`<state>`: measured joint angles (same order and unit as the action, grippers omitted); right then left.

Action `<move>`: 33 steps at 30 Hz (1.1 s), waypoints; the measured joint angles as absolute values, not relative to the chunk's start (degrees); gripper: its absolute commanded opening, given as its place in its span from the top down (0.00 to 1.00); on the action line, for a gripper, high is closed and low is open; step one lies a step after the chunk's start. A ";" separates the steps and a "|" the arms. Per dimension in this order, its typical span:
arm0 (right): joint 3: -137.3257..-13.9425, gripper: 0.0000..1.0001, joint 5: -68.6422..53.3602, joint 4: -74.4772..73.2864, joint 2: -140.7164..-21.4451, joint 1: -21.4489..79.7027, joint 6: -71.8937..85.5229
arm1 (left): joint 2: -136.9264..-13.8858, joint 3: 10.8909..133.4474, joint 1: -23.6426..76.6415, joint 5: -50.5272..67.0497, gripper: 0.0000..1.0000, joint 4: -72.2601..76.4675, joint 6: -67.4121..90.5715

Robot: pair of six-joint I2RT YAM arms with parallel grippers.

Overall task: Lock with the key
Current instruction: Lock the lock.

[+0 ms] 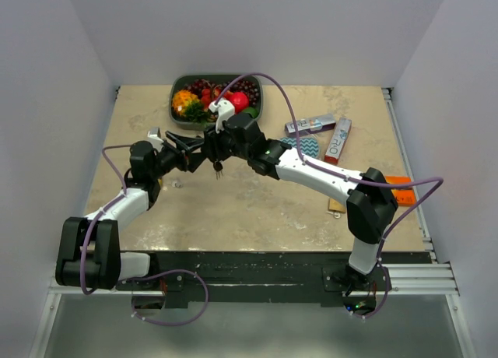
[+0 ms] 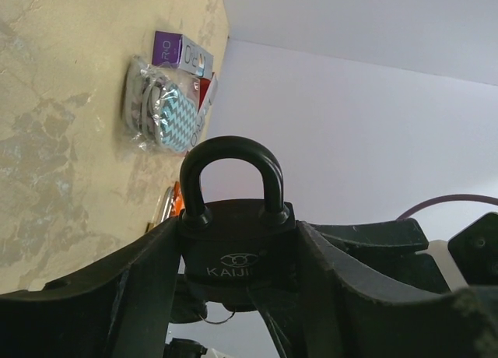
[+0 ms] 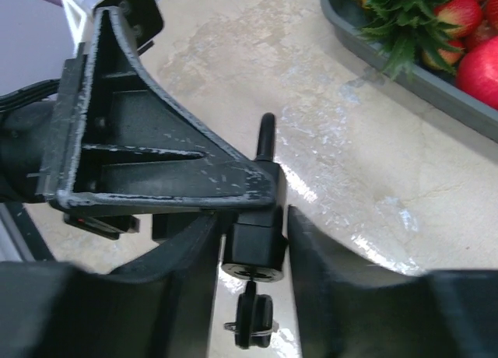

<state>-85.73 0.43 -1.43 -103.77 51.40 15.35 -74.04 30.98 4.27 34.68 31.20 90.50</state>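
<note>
- Padlock [image 2: 237,253] hangs above the tabletop [image 1: 257,210] at the top view's centre, shackle seated, key [image 3: 253,327] sticking out below.
- Left fingers clench its body; right fingers flank it, opening.
- Step: steadying the padlock. Next probably needs one side pinching and turning the key.

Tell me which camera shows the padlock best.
The left wrist view: the padlock faces the lens, shackle and branded face clear. The right wrist view shows only its narrow edge with the key below; the top view shows a small dark speck.
</note>
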 measured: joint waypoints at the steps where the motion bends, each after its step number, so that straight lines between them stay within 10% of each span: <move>1: -85.73 0.33 0.08 -1.61 -103.77 51.37 15.40 | -74.04 30.98 4.27 34.76 1.00 31.20 90.45; 5: -85.73 0.20 -2.33 -1.67 -103.55 51.51 15.03 | -74.04 30.98 4.14 35.48 1.00 30.92 90.30; 17: -77.17 0.42 -6.26 -3.31 -94.00 47.83 8.58 | -73.80 30.98 3.11 35.99 1.00 29.98 88.73; 33: -77.82 0.44 -7.09 -3.90 -98.54 48.84 7.66 | -73.14 30.98 3.14 35.90 1.00 28.01 87.26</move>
<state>-77.82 -7.09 -3.90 -98.54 48.84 7.66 -73.14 30.98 3.14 35.90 28.01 87.26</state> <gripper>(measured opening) 0.577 0.604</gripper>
